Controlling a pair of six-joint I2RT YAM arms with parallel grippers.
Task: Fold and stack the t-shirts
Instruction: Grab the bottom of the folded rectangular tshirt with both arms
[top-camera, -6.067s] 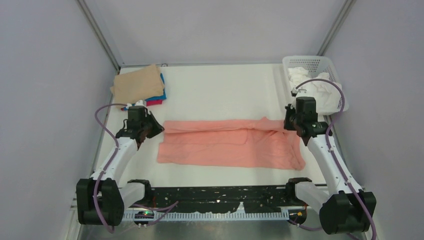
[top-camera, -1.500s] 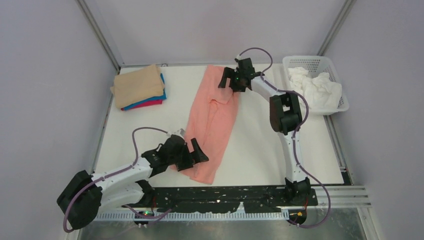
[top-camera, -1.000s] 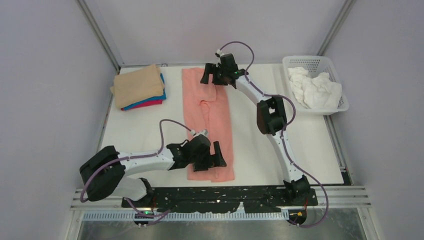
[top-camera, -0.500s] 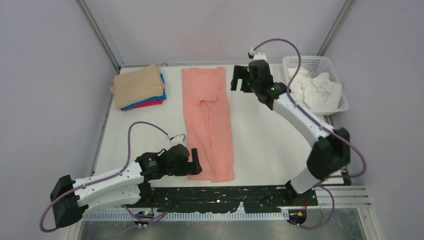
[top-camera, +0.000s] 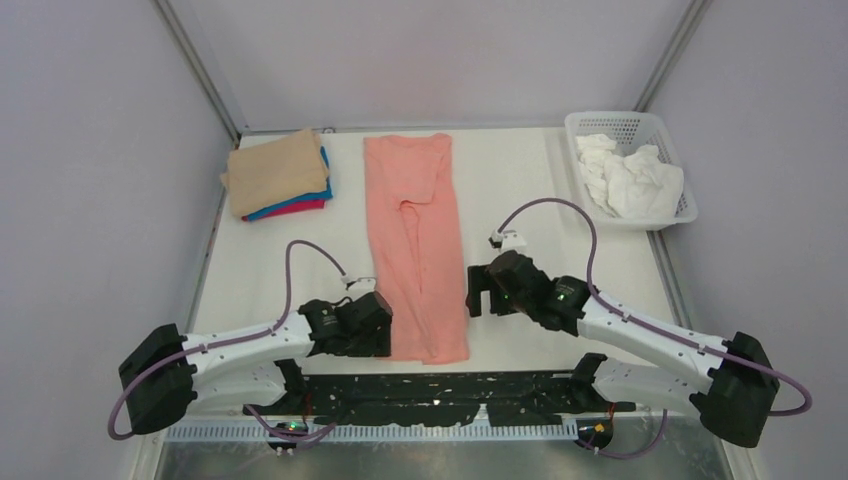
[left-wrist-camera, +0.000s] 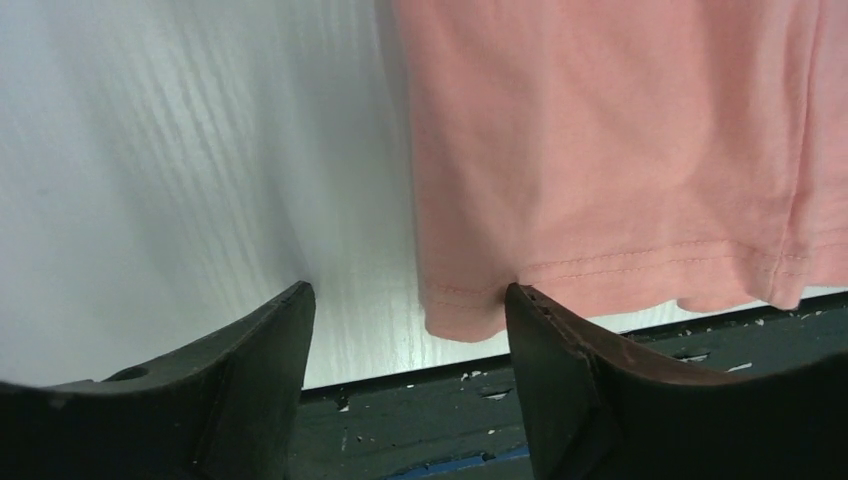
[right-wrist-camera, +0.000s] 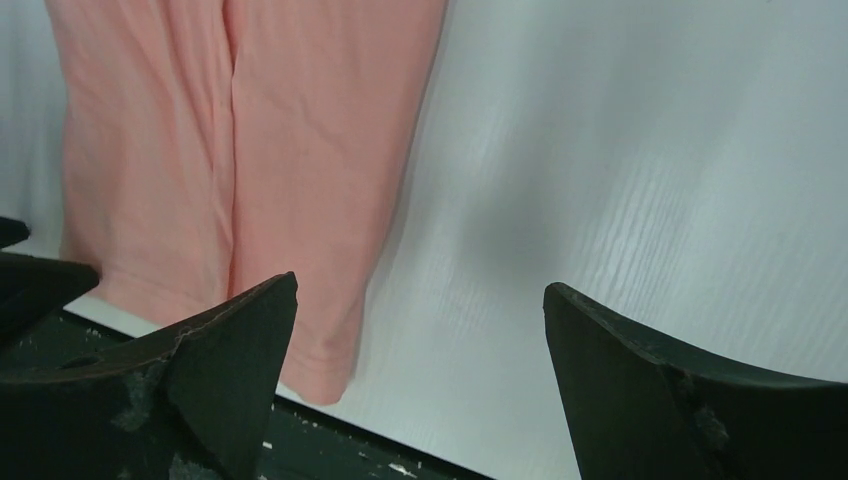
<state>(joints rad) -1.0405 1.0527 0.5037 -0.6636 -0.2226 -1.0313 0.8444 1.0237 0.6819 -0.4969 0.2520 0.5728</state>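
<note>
The salmon-pink t-shirt lies flat as a long narrow strip running from the far edge to the near edge of the table. My left gripper sits at its near left corner. In the left wrist view the left gripper is open: the shirt's hem corner lies between the fingers and one fingertip is at the hem. My right gripper hovers beside the shirt's near right edge. In the right wrist view the right gripper is wide open over bare table, with the shirt to its left. Tan, blue and magenta t-shirts are stacked far left.
A white lattice basket with white cloth stands at the far right. The dark front rail runs along the table's near edge just below both grippers. Bare white table lies between the shirt and the basket.
The right arm swung from the shirt's far end back to its near right side. The left gripper shifted onto the near left corner and its jaws opened and are now starting to close. The shirt stayed put.
</note>
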